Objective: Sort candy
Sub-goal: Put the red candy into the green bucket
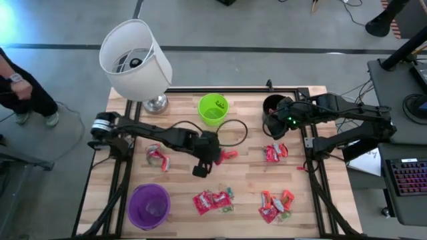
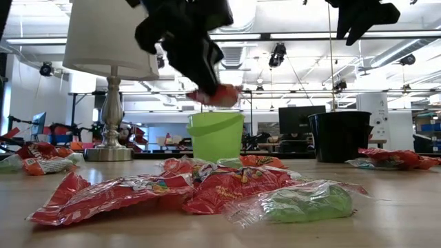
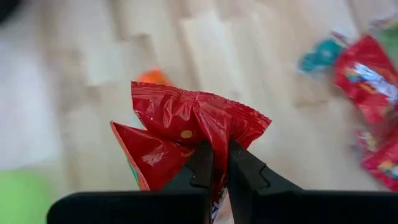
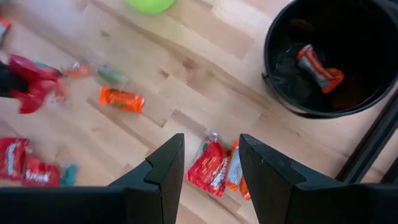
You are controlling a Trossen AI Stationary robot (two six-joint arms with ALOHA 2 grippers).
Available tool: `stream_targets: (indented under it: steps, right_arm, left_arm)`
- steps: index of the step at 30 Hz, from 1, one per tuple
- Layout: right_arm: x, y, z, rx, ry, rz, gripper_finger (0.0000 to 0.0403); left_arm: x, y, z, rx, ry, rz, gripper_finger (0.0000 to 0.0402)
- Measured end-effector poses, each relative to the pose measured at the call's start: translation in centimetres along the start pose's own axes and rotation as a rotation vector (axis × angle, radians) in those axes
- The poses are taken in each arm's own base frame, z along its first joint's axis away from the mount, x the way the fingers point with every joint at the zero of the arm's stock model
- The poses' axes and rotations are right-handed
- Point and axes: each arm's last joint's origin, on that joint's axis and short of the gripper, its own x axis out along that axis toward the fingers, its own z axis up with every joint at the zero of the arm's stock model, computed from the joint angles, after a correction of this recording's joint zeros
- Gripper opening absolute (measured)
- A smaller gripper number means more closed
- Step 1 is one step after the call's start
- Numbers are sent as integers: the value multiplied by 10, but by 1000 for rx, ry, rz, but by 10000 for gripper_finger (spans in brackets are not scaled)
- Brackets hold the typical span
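My left gripper (image 3: pixel 214 163) is shut on a red flat candy packet (image 3: pixel 186 121) and hangs above the table's middle (image 1: pixel 217 159), just on the near side of the green cup (image 1: pixel 213 109). In the low view the packet (image 2: pixel 217 95) shows high above the tabletop. My right gripper (image 4: pixel 211 165) waits open over the far right of the table, beside the black cup (image 4: pixel 326 56), which holds an orange-wrapped candy (image 4: pixel 320 68). More candy lies in heaps on the wood (image 1: pixel 213 201), (image 1: pixel 275 205), (image 1: pixel 275 152), (image 1: pixel 158 157). My left gripper pinches the red packet between its two fingers at a crumpled edge (image 3: pixel 214 142); how many layers cannot be told. The fingers slant down from the table's left side. The packet is lifted clear of the table and sticks out creased past the fingertips (image 2: pixel 219 96).
A purple cup (image 1: pixel 149 205) stands near the front left. A lamp with a white shade (image 1: pixel 137 60) stands at the far left corner. A single orange candy (image 4: pixel 121 99) lies on bare wood mid-table. A person stands off the table's left side (image 1: pixel 17 87).
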Motion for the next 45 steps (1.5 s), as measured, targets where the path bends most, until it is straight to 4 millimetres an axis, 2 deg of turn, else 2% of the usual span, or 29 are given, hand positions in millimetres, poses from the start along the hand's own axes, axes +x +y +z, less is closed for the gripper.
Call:
stream_targets:
  steps: [7, 13, 19, 28, 35, 45]
  right_arm:
    - [0, -1, 2, 31, -57, -46, 146]
    - [-1, -3, 4, 41, -151, -118, 146]
    - [0, -7, 12, 52, -246, -174, 146]
    - [1, -13, 40, 47, -464, -265, 146]
    - [12, -25, 69, 67, -588, -453, 146]
    - [28, -73, 119, 56, -575, -672, 146]
  left_arm:
    - [-49, 24, -2, -58, -47, 201, 1]
    - [-68, 60, -12, -173, -50, 354, 1]
    - [-69, 100, -27, -280, -63, 356, 0]
    - [-59, 158, -54, -394, -57, 420, 0]
    - [-55, 179, -70, -448, -39, 425, 1]
    - [-53, 200, -80, -488, -87, 436, 6]
